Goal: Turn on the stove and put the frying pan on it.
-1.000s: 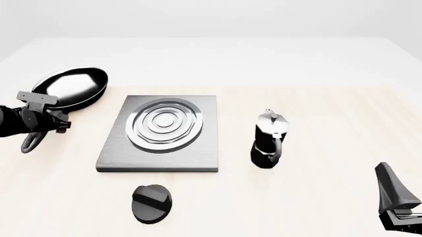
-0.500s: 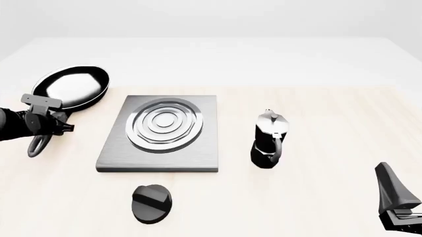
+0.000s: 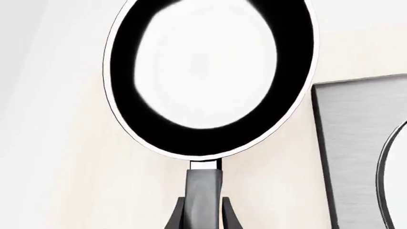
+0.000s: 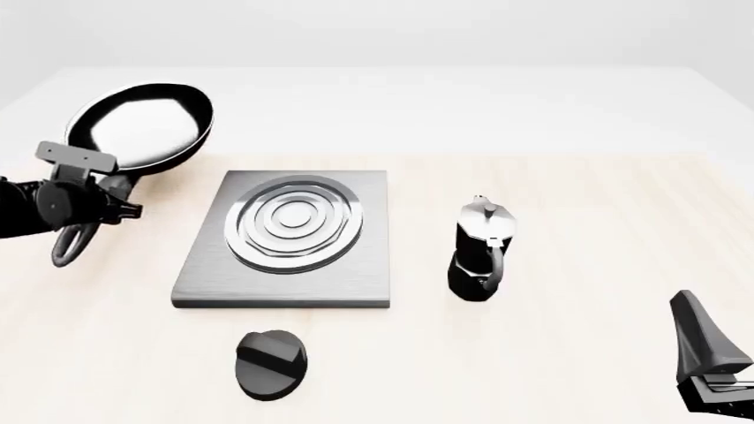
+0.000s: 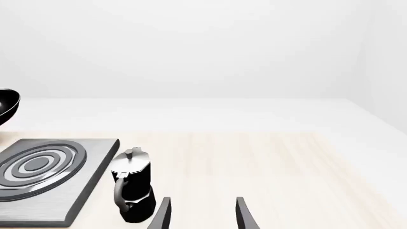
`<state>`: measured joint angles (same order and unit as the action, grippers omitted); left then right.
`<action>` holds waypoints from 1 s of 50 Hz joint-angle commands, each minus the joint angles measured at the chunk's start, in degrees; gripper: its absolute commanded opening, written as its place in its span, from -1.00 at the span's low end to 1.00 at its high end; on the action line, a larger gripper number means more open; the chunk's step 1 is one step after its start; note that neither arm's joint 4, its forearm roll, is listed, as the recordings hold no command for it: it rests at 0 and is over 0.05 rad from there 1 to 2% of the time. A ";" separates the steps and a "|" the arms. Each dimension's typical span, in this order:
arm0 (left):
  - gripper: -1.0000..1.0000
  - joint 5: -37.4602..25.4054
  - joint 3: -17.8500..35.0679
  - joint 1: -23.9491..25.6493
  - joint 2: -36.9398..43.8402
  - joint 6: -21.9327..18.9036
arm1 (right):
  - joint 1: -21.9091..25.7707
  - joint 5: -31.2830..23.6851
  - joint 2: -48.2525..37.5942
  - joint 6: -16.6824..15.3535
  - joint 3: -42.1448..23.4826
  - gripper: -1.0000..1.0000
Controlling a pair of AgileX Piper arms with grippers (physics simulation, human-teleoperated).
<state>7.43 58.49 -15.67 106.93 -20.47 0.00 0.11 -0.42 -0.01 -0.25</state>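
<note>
The glossy black frying pan (image 4: pixel 141 124) hangs tilted above the table's far left, with its loop-ended handle (image 4: pixel 69 240) pointing toward the near side. My left gripper (image 4: pixel 104 201) is shut on that handle; in the left wrist view the fingers (image 3: pixel 175 217) clamp the handle (image 3: pixel 203 188) below the pan (image 3: pixel 210 71). The grey stove (image 4: pixel 289 234) with silver rings lies right of the pan, and its black ridged knob (image 4: pixel 271 362) sits in front of it. My right gripper (image 4: pixel 707 371) is open near the front right corner, holding nothing (image 5: pixel 202 217).
A black-and-silver moka pot (image 4: pixel 481 249) stands upright just right of the stove, between it and my right arm, and shows in the right wrist view (image 5: pixel 132 191). The light wooden table (image 4: pixel 589 203) runs on to the right and back.
The left gripper has lifted the frying pan by its handle; the pan rose and shifted a little right toward the stove. The right arm, moka pot and knob have not moved.
</note>
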 commanded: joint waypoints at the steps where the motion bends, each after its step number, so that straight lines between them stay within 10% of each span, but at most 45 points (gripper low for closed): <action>1: -1.00 2.52 -5.93 3.68 -7.93 -1.88 | 0.01 0.00 0.00 -0.01 0.00 1.00; 50: -1.00 1.85 -27.22 22.31 -29.94 -6.46 | 0.00 0.00 0.01 -0.01 0.00 1.00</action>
<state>8.68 33.25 3.40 79.97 -25.79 0.00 0.11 -0.42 -0.01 -0.25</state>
